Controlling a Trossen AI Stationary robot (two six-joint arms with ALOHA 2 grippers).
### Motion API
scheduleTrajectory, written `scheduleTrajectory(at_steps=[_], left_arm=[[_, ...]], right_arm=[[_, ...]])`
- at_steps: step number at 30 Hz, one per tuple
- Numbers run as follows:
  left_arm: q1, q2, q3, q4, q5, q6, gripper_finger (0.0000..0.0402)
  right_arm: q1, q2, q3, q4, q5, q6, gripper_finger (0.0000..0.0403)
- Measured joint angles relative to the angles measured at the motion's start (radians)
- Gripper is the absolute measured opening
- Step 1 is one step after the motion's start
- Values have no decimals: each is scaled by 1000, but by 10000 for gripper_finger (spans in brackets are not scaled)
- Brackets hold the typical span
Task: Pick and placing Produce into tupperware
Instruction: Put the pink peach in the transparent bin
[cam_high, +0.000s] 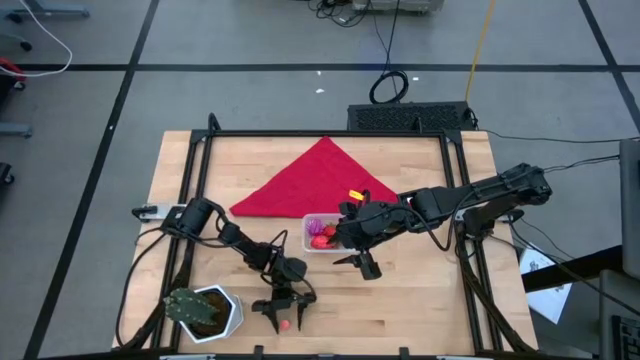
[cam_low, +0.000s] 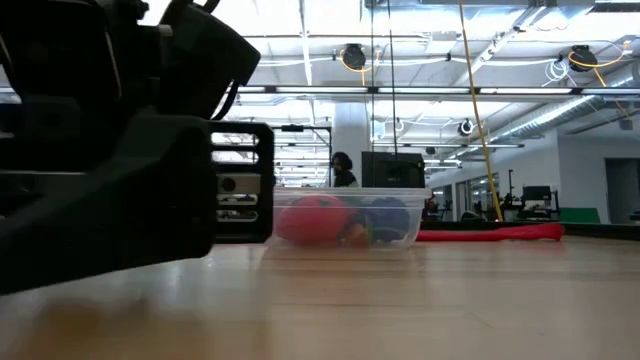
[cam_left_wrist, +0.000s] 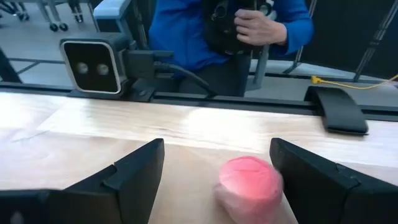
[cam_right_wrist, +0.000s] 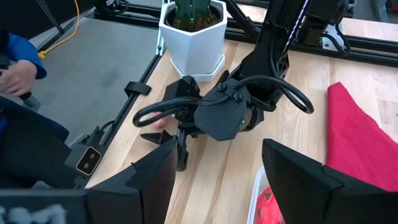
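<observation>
A small red ball (cam_left_wrist: 249, 183) lies on the table near its front edge, between the open fingers of my left gripper (cam_left_wrist: 217, 146). That gripper (cam_high: 286, 316) sits low and points toward the near edge. The clear tupperware (cam_high: 306, 232) stands mid-table and holds a red ball (cam_low: 312, 218), a strawberry (cam_right_wrist: 268, 210) and purple pieces (cam_high: 314, 224). My right gripper (cam_high: 362, 264) hangs open above the table, just right of the tub, with nothing between its fingers. My left gripper has the red ball between its open fingers, close against one finger (cam_left_wrist: 298, 174); whether that finger touches the ball I cannot tell. The fingers come in nearly level from the far side. The ball rests on the table.
A big red cloth (cam_high: 315, 180) lies spread behind the tub. A green plant in a white hexagonal pot (cam_high: 205, 310) stands at the near left corner, beside my left arm. A person in blue (cam_left_wrist: 186, 31) sits beyond the near edge, next to a camera (cam_left_wrist: 90, 65).
</observation>
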Motion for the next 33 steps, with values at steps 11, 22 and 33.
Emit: scheduleTrajectory(at_steps=[11, 22, 33], left_arm=[[0, 0, 0, -3, -1, 12, 296], [0, 0, 0, -6, 2, 1, 296], [0, 0, 0, -11, 4, 2, 296]], right_arm=[[0, 0, 0, 13, 0, 27, 228], [0, 0, 0, 22, 0, 27, 228], [1, 0, 0, 22, 0, 27, 228]])
